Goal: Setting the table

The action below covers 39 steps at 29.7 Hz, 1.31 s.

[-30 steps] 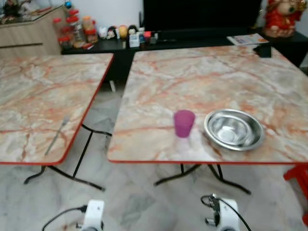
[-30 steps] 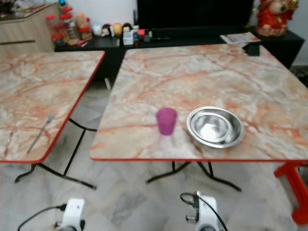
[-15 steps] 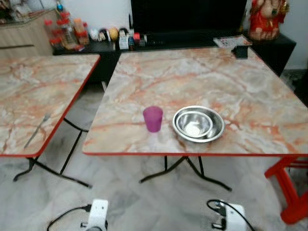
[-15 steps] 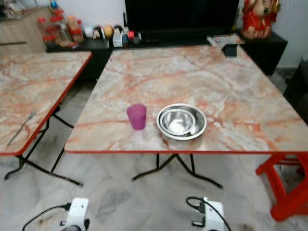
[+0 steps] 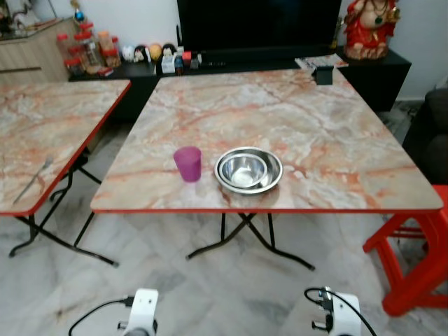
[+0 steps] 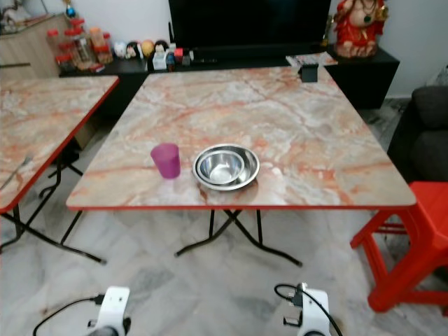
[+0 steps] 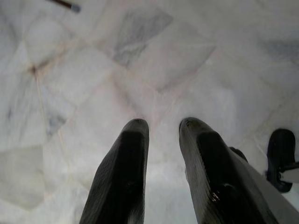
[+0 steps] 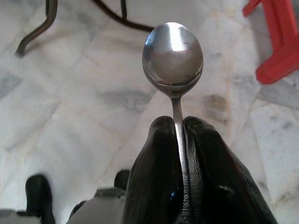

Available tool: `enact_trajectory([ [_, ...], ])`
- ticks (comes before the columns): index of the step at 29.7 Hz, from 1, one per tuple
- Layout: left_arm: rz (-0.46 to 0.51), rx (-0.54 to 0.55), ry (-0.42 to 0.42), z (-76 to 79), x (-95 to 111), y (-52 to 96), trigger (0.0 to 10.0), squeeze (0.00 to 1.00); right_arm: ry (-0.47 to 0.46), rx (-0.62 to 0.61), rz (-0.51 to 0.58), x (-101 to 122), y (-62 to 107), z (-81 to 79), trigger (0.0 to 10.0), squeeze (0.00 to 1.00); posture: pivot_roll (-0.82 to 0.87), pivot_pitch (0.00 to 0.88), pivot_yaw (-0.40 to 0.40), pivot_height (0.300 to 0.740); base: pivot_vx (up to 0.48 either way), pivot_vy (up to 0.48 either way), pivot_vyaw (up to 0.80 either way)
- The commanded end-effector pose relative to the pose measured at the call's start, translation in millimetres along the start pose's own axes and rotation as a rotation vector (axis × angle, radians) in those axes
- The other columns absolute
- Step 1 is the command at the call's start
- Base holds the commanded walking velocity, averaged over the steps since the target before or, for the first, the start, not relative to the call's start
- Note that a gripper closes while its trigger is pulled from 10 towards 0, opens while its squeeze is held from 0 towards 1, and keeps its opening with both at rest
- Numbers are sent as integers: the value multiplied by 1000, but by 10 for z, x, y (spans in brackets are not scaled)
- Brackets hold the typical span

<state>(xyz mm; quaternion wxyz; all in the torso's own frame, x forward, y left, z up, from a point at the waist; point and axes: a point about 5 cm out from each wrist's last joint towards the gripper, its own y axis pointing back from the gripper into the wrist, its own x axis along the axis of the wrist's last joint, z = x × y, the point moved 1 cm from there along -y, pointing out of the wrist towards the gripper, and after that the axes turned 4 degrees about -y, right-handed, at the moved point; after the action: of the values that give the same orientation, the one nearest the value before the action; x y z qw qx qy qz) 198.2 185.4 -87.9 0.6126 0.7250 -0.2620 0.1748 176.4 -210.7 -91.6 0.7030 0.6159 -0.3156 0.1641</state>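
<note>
spoon (image 8: 173, 58): clamped by the handle between the closed fingers of the right gripper (image 8: 179, 128), bowl out past the fingertips, above pale marble floor tiles (image 8: 84, 93).
left gripper (image 7: 161, 125): empty, fingers slightly parted, pointed at the same floor.
purple cup (image 5: 187, 163) and steel bowl (image 5: 248, 169): just beside each other near the front edge of the red-rimmed marble-pattern table (image 5: 315, 133).
fork (image 5: 32, 180): on a second matching table (image 5: 49, 119) to the left.
red stool (image 5: 413, 245): at the right.
black tv console (image 5: 259, 66) with jars and trinkets: along the back wall.
</note>
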Motion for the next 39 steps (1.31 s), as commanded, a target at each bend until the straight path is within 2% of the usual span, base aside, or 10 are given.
enact_trajectory([
  [1, -7, 11, -18, -64, -31, 3, 10000, 0, -1, 27, 27, 45, -6, -104, 10000, 0, -65, 0, 52, 740, 0, 0, 0],
  [7, -6, 8, -27, -58, -30, 3, 10000, 0, 55, 59, 60, 54, 6, -162, 10000, 0, -66, 0, 51, 740, 0, 0, 0],
  [13, -2, 16, -24, -82, -17, 1, 10000, 0, 156, 88, 191, 185, 29, -216, 10000, 0, -68, 0, 50, 740, 0, 0, 0],
  [21, -3, 18, -18, -82, -26, 3, 10000, 0, 273, 52, 353, 210, 130, -162, 10000, 0, -78, 0, 52, 740, 0, 0, 0],
  [24, -2, 16, -19, -80, -24, 3, 10000, 0, 285, 22, 440, 260, 187, -119, 10000, 0, -85, 0, 55, 740, 0, 0, 0],
  [26, -2, 16, -19, -80, -24, 3, 10000, 0, 284, 16, 446, 267, 190, -112, 10000, 0, -85, 0, 55, 740, 0, 0, 0],
  [28, -1, 14, -25, -82, -17, 1, 10000, 0, 284, -37, 544, 386, 245, -26, 10000, 0, -98, 0, 63, 740, 0, 0, 0],
  [31, 0, 13, -28, -82, -12, 0, 10000, 0, 276, -57, 593, 459, 274, 4, 10000, 0, -101, 0, 64, 740, 0, 0, 0],
  [33, 3, 11, -31, -78, 4, -2, 10000, 0, 277, -74, 697, 657, 325, 13, 10000, 0, -105, 0, 66, 740, 0, 0, 0],
  [39, 6, 3, -37, -57, 19, -5, 10000, 0, 322, -68, 771, 852, 335, -67, 10000, 0, -108, 0, 64, 740, 0, 0, 0],
])
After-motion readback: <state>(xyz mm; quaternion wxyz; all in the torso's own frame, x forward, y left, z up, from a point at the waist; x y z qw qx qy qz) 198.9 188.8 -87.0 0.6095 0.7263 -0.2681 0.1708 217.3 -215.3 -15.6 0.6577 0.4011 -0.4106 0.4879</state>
